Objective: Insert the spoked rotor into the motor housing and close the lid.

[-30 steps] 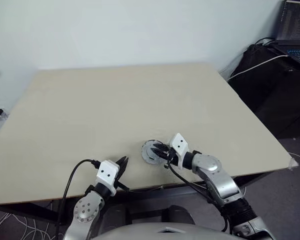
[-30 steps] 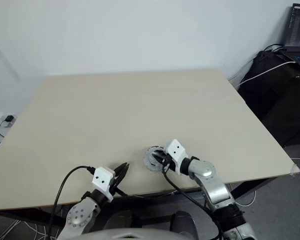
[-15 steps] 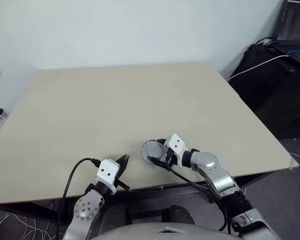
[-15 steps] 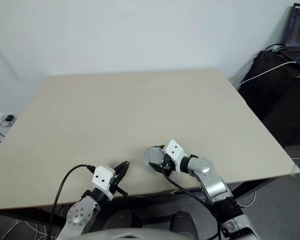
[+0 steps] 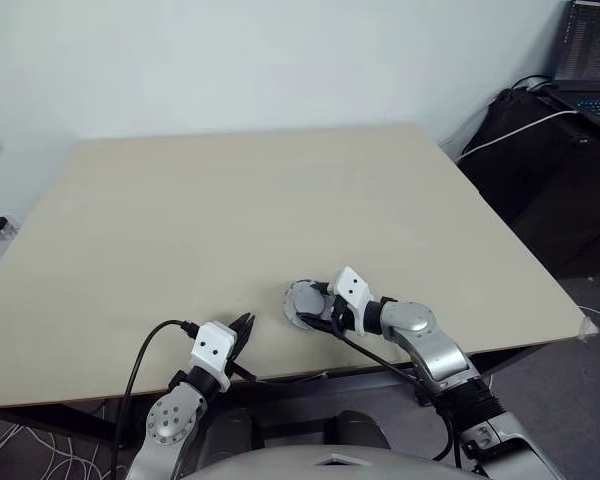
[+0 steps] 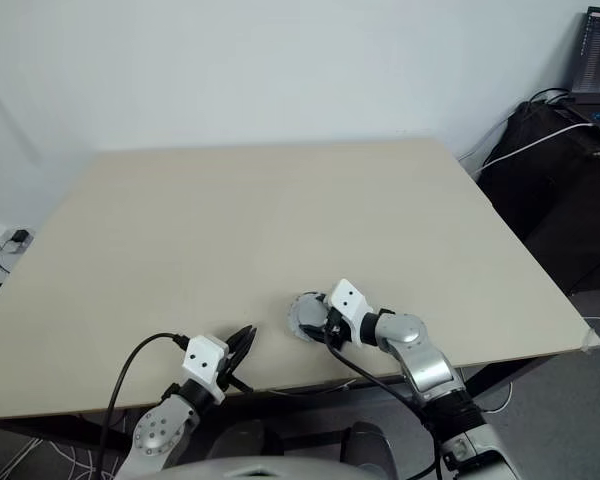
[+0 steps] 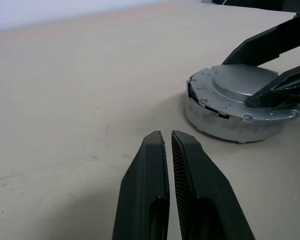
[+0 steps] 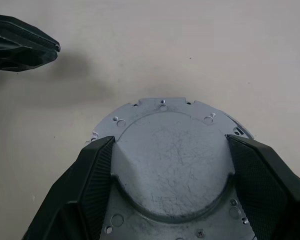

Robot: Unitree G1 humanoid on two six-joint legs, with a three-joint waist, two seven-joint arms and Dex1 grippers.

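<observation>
The right end effector [image 8: 160, 200] stands wide, its two black fingers [image 8: 87, 200] flanking the raised centre of the pale grey round metal lid [image 8: 172, 165], which sits in the lower middle of the left eye view on the pale beige wooden desk [image 5: 230, 200]; whether the pads press the raised part or merely stand beside it I cannot tell. The left end effector [image 7: 169, 142] is closed on nothing, its fingertips nearly touching, and hovers near the desk's front edge in the lower left of the eye views, a little apart from the assembly. Judging by how things lie, the task looks nearly finished: the lid lies flat on top of a round grey body, presumably the motor housing [image 7: 230, 131], and the spoked rotor would by then be inside, though nothing confirms that. What seems left is to check that the lid is seated all round and to draw the right arm away. The left wrist view gives the side profile: the lid's flange level on the housing wall, with a small dark notch at the seam towards the upper middle of the frame. The right wrist view instead looks down on the lid's scratched top face and the ring of small screw holes along its flange. A laptop [image 5: 590, 55] sits on a dark stand at the upper right of the eye views.
</observation>
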